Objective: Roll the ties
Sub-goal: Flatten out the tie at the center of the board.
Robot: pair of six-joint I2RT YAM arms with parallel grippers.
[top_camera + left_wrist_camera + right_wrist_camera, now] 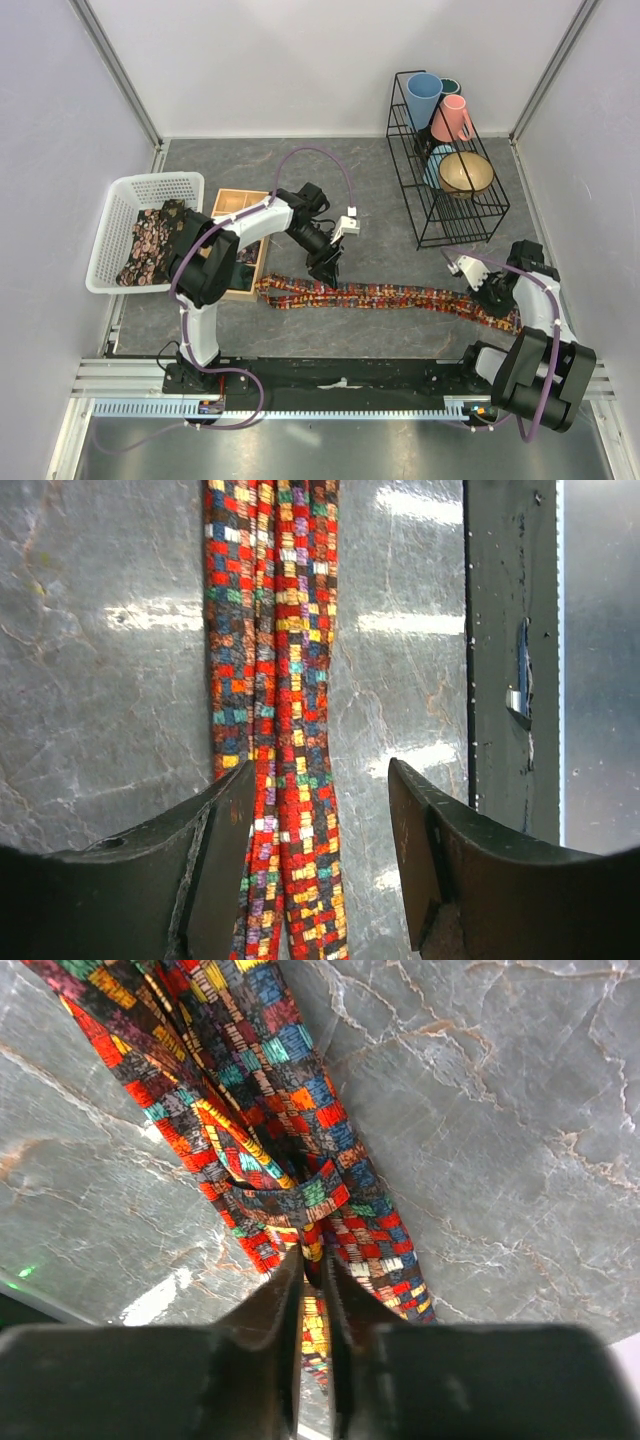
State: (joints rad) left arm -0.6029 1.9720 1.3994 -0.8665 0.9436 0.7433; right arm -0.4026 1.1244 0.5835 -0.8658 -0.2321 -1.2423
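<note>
Our right gripper (313,1262) pinches an end of the flat tie (380,295); our left gripper (320,785) gapes over it. We judge rolling not begun.

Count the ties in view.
4: a checked tie stretched across the table, two in the wooden tray, a floral tie bunched in the white basket at left. More may lie hidden beneath it.

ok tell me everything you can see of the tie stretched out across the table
The tie is a long, narrow band of woven-looking fabric, dark with small red, orange, yellow and blue blocks. It lies flat across the grey table, its left end beside the wooden tray. The left wrist view shows two strips lying side by side. The open left gripper straddles it. The right gripper is shut on its bunched right end.
</note>
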